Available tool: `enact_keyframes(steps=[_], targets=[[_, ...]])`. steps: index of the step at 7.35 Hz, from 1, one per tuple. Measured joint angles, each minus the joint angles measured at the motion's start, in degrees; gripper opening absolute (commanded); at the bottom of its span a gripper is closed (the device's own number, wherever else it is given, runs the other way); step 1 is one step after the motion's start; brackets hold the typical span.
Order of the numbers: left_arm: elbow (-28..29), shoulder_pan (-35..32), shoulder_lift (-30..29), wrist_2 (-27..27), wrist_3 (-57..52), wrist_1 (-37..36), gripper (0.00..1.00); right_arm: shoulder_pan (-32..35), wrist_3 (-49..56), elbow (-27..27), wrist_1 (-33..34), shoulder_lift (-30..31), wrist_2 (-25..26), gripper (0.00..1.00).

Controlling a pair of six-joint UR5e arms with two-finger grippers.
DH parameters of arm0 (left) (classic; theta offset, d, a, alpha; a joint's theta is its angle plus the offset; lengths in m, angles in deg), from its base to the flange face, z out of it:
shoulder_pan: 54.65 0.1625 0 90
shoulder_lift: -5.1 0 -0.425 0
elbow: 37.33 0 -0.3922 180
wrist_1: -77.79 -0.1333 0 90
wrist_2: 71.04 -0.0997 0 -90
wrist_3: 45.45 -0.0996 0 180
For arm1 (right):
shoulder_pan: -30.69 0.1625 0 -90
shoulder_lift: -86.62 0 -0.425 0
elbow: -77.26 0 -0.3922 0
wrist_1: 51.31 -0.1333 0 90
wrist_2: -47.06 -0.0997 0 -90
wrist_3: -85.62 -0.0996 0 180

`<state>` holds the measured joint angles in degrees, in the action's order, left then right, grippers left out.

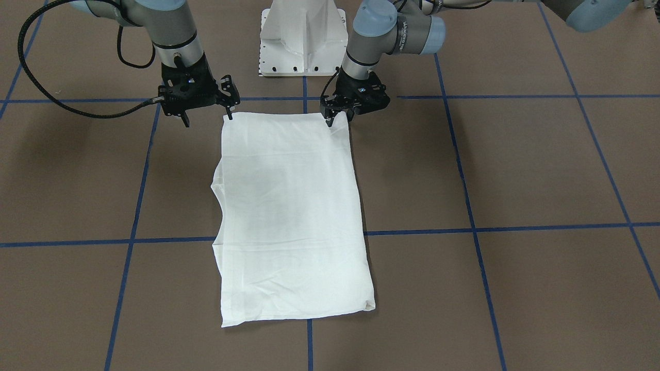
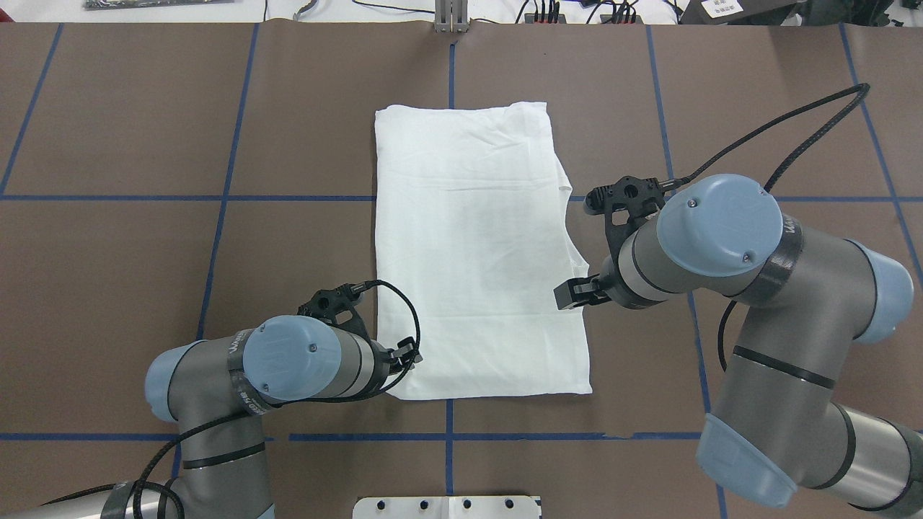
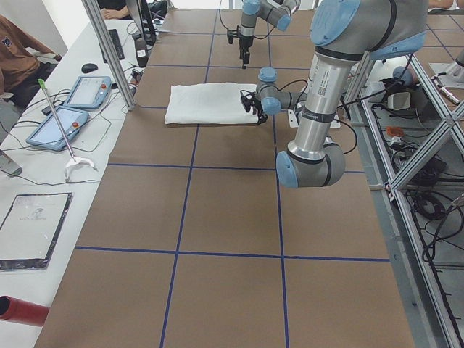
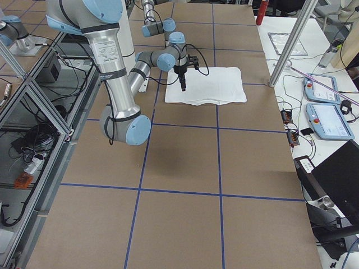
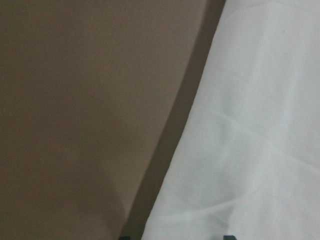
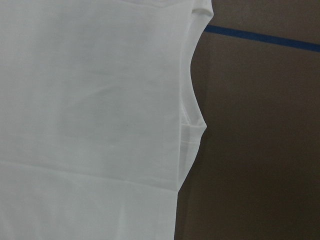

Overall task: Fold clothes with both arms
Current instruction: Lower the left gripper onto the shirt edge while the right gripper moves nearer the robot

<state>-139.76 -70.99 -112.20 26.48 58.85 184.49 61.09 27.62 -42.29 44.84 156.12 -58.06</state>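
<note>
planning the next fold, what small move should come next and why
Probably lower the right gripper onto its robot-side corner of the shirt. It hangs open above that corner, while the left gripper sits low, jaws open astride the other robot-side corner; both need a grip before lifting.

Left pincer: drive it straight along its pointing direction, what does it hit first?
The left pincer points straight down over the robot-side corner of the white T-shirt, so cloth first, probably almost at once. The shirt's edge runs beneath it, so one finger may meet bare table instead; height unclear.
</note>
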Motion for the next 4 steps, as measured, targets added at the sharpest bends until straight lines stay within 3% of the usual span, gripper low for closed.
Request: enact_keyframes(steps=[2, 3, 4], targets=[[0.02, 0.06, 0.03, 0.03, 0.04, 0.0, 0.64, 0.01, 0.0, 0.0, 0.05, 0.01, 0.0, 1.0], [0.02, 0.18, 0.03, 0.03, 0.11, 0.0, 0.44, 0.01, 0.0, 0.01, 0.08, 0.02, 0.0, 1.0], [0.0, 0.31, 0.02, 0.03, 0.16, 0.0, 0.15, 0.01, 0.0, 0.02, 0.08, 0.02, 0.0, 1.0]])
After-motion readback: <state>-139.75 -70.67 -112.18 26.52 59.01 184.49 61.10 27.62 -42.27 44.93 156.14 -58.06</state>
